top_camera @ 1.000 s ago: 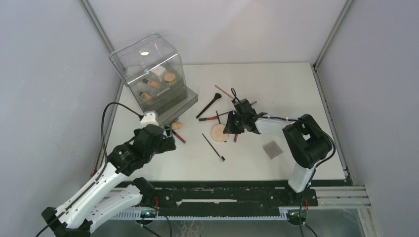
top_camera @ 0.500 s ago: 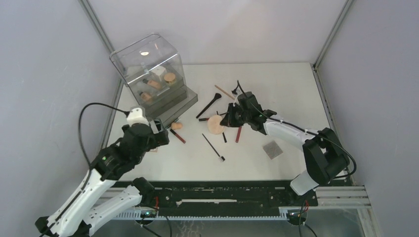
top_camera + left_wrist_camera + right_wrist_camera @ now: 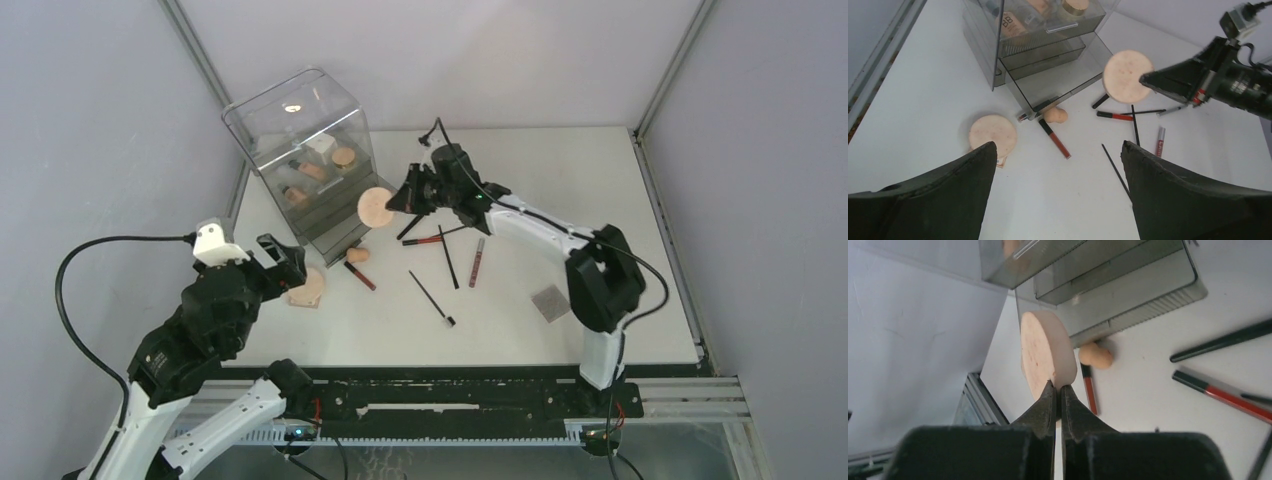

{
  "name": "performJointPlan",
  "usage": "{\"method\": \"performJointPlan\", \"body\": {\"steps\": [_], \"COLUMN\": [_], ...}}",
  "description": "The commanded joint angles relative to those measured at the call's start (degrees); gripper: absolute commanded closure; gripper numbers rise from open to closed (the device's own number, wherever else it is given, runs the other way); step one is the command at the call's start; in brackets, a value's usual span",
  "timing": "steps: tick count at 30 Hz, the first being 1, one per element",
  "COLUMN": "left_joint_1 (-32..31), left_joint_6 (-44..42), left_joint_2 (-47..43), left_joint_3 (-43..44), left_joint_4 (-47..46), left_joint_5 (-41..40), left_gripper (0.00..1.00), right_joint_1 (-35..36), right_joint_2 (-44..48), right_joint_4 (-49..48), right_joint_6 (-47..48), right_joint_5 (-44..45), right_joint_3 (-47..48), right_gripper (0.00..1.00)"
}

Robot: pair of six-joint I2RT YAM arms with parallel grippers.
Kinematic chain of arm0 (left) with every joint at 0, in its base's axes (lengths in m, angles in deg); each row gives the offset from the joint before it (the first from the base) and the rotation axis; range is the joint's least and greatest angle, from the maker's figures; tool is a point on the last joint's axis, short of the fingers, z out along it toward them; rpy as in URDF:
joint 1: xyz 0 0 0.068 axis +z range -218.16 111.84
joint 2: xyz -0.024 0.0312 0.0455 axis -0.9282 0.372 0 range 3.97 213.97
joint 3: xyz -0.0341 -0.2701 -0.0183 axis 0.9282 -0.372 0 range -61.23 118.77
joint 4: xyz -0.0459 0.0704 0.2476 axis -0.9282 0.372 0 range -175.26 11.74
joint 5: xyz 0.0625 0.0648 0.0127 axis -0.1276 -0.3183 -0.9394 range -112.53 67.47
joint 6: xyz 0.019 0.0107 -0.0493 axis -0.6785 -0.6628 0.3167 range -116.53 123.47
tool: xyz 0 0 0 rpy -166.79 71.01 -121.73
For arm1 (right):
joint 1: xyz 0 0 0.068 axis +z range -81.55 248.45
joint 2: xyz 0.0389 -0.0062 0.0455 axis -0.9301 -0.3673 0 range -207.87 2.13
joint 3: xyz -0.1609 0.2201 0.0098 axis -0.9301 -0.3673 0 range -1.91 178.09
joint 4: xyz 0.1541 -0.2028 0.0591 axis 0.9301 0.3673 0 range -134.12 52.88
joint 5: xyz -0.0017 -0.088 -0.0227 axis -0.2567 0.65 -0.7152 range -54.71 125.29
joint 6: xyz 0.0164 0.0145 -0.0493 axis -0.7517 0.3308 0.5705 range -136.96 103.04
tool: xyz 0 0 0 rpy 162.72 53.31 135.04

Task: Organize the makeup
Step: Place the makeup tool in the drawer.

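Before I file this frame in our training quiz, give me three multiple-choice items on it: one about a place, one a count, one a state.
1. Where is the loose round pad?
A) flat on the table, nearer the arms than the clear drawer box
B) on that box's roof
C) leaning upright against it

2. How many round pads are outside the box?
A) one
B) two
C) four

3. What is the right end effector doing?
A) standing wide open
B) shut on a round pad's edge
C) shut on nothing

Key:
1 A, it lies flat on the white surface by the left arm.
2 B, one is on the table and the held round pad is in the air.
3 B, the wrist view shows closed fingers pinching its rim.
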Motion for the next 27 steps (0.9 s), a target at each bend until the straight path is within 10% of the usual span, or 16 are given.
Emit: {"method": "performJointPlan", "body": {"steps": [1, 9, 16, 27], "left_joint_1": [-0.2, -0.2, -0.2, -0.2], "left_joint_6": [0.8, 1.5, 1.4, 2.4], "left_joint_2": [0.4, 0.1, 1.0, 2.8], "left_joint_3": [2.8, 2.0, 1.3, -1.3], "left_joint_4": [2.0, 3.2, 2.8, 2.0], "left_joint_5": [-1.5, -1.5, -1.5, -1.6], "left_gripper": [0.03, 0.03, 0.02, 0.01], "right_joint_1": [1.3, 2.0, 2.7, 2.9], "right_joint_2": [-8.7, -21.8, -26.1, -5.8], "right_joint_4": [1.1, 4.6, 7.9, -5.8], "right_joint_6": [-6.7, -13.1, -12.4, -5.4], "right_joint_5": [3.3, 5.8, 5.7, 6.9], "right_joint_3": [11.5, 26.7, 34.3, 5.3], "right_gripper": [0.99, 0.93, 0.38, 0.39]}}
